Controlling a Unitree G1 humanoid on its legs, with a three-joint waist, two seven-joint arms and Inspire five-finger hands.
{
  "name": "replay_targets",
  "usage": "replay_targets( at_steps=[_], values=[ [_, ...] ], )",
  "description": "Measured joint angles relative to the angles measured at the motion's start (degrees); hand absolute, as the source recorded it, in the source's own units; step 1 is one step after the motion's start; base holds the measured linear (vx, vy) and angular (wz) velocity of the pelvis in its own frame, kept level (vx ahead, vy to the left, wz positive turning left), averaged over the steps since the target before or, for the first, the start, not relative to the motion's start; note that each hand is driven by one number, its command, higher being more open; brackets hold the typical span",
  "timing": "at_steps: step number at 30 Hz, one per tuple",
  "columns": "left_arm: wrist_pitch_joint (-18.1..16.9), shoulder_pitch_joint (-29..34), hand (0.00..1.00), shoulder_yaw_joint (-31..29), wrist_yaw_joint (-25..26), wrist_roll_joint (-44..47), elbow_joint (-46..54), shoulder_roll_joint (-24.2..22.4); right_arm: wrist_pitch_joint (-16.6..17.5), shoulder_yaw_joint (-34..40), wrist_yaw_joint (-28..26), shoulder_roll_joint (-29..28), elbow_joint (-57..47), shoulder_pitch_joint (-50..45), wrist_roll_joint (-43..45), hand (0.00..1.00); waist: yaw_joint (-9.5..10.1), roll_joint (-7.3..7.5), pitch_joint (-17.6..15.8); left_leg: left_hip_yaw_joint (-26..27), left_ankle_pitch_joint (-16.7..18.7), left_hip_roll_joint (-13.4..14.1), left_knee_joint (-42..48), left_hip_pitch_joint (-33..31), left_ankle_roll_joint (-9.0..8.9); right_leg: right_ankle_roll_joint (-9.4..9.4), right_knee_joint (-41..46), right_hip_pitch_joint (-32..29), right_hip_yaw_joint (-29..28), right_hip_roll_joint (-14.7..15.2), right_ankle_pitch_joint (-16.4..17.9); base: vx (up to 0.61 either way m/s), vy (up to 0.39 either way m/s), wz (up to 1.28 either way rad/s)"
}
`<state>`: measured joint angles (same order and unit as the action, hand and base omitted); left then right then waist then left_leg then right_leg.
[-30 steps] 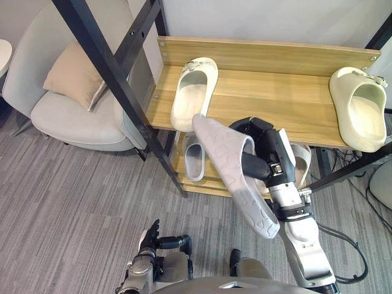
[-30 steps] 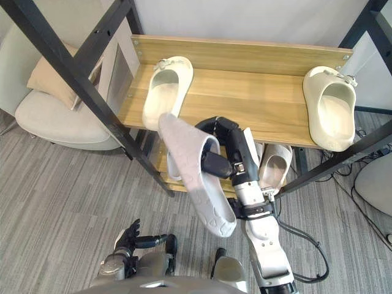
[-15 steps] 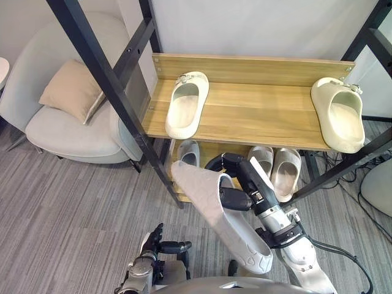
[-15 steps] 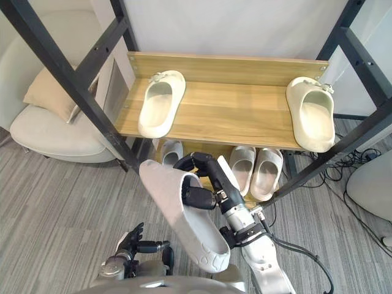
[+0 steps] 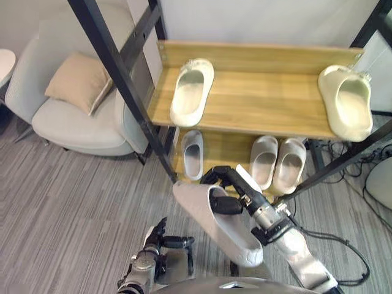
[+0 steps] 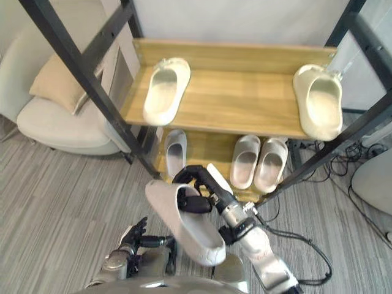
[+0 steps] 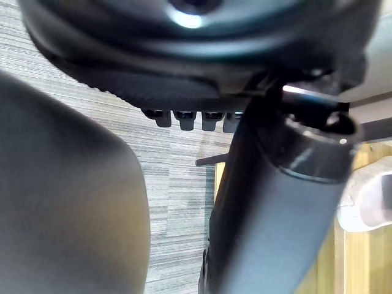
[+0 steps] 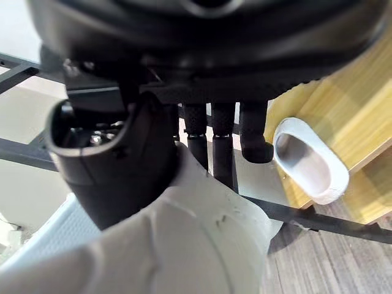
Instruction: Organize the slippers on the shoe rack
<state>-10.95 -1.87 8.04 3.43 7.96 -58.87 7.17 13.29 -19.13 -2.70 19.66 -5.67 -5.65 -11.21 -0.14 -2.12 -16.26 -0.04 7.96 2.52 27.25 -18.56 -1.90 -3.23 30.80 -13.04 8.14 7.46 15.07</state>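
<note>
The shoe rack (image 5: 263,104) stands against the wall as two wooden shelves inside a black metal frame (image 5: 119,73). On the top shelf a cream slipper (image 5: 192,92) lies near the left end. A bulkier cream clog (image 5: 346,102) lies at the right end, well apart from it, and both are sole down. On the lower shelf a grey slipper (image 5: 192,153) sits alone at the left. To its right a pair of beige slippers (image 5: 264,160) sit side by side and touching.

A pale grey armchair (image 5: 79,128) stands left of the rack on the grey carpet floor (image 5: 55,208), with a tan cushion (image 5: 79,81) leaning in its seat.

The task's thing, a large grey slipper (image 5: 214,223), is off the rack. It is held in the air above the floor, in front of the lower shelf and just below the lone grey slipper there. It is tilted, one end toward the rack and the other toward the robot. The right hand (image 5: 229,180) pinches it at the end nearer the rack. The fingers (image 8: 223,138) curl over the slipper's edge and the thumb presses against its other face.

The left hand (image 5: 160,236) hangs low over the carpet, clear of the rack. Its fingers are relaxed and spread, holding and touching nothing.
</note>
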Motion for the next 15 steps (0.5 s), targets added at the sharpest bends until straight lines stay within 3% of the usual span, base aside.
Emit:
replay_targets(
  at_steps=[6, 10, 15],
  values=[
    [-1.2, -3.1, 1.0, -0.6, 1.6, 2.3, 4.7, 0.2, -1.8, 4.5, 6.4, 0.9, 5.5, 11.5, -2.4, 0.0, 0.32, -0.94, -5.2, -0.9, 0.6, 0.0, 8.6, -13.5, -0.2, 0.65, 10.8, -13.4, 0.9, 1.5, 2.5, -0.22, -0.001, 0.16],
    [-1.6, -5.3, 1.0, -3.1, 2.1, 3.1, 7.2, 0.2, -2.8, 6.6, 9.7, 1.3, 6.6, 17.6, -2.9, 0.0, 0.71, -0.81, -7.8, -1.3, 1.4, 0.0, 13.8, -20.2, -0.33, 0.5, 15.9, -19.8, 0.8, 2.1, 3.6, -0.08, 0.034, 0.03],
    [-2.7, -7.2, 1.0, -7.2, 2.7, 4.6, 10.7, -0.4, -3.7, 9.0, 14.0, 2.5, 7.8, 26.3, -4.6, 0.0, 1.6, -0.36, -8.4, -1.7, 4.4, 1.0, 23.4, -30.4, 0.41, 0.62, 24.3, -29.3, 0.3, 2.1, 6.0, -0.04, 0.037, -0.07]
  ],
)
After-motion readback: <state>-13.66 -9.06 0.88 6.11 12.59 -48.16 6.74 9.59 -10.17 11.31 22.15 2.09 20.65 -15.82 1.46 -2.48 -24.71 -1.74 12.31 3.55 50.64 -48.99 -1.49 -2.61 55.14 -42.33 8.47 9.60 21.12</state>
